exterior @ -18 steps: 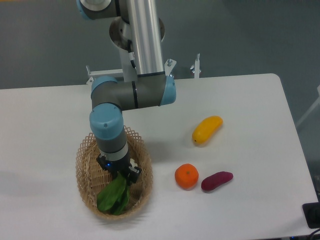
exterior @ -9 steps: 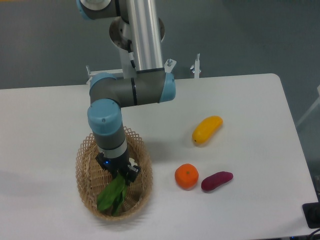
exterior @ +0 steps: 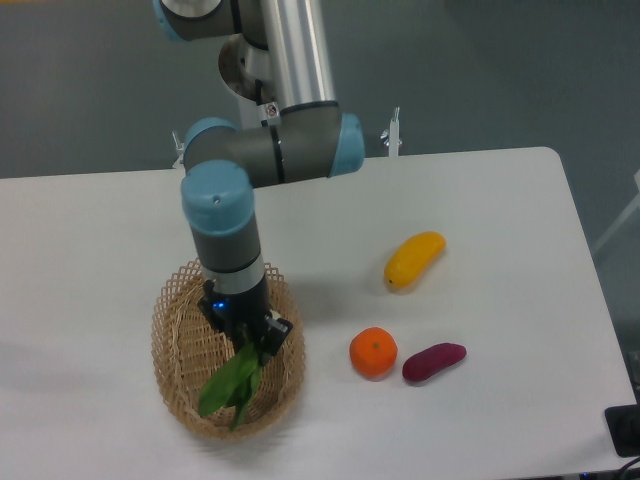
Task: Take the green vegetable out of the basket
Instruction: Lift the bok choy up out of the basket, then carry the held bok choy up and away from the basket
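Observation:
The green vegetable (exterior: 230,382), a small bok choy with dark floppy leaves, hangs from my gripper (exterior: 250,343), which is shut on its stem end. Its leaves dangle down over the inside of the light tan wicker basket (exterior: 172,345) at the front left of the table. The stem base is hidden between the fingers. The arm comes down from above and covers the basket's far rim.
A yellow mango-like fruit (exterior: 414,258) lies to the right of the basket. An orange (exterior: 373,352) and a purple sweet potato (exterior: 434,361) sit side by side nearer the front. The table's front edge runs just below the basket.
The gripper has risen and shifted slightly right, lifting the green vegetable with it. The leaves now hang higher, with less of them resting in the basket.

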Tool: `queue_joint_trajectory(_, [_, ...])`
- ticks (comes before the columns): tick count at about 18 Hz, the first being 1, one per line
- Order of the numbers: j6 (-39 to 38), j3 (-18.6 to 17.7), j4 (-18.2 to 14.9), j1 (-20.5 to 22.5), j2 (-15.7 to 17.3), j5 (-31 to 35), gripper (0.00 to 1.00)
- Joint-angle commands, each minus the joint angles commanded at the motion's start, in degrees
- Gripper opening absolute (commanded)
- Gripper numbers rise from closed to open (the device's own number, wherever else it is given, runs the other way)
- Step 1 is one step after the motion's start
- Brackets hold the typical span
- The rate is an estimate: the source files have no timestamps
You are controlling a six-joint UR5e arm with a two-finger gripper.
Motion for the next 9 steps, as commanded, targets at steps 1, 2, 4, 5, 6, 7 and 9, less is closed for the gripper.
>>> queue_joint_trajectory(1, [0.6,-0.1,-0.3,1.6,0.9,-1.9,0.45])
queue_joint_trajectory(2, [2.0,-0.1,-1.0,3.3,1.7,-3.0,0.44])
queue_joint_trajectory(4, [6.3,0.0,-2.1,5.8,2.4,-3.3,0.44])
queue_joint_trajectory(5, [7.5,0.0,-2.7,7.0,2.5,-3.3,0.44])
queue_joint_trajectory(6, [8.5,-0.1,-3.5,8.4,2.5,-3.3,0.44])
queue_joint_trajectory(7, [10.4,0.0,-4.1,9.7,2.5,-3.3,0.44])
queue_joint_trajectory(9, [15.6,0.0,-5.0,12.6,2.6,-3.3,0.44])
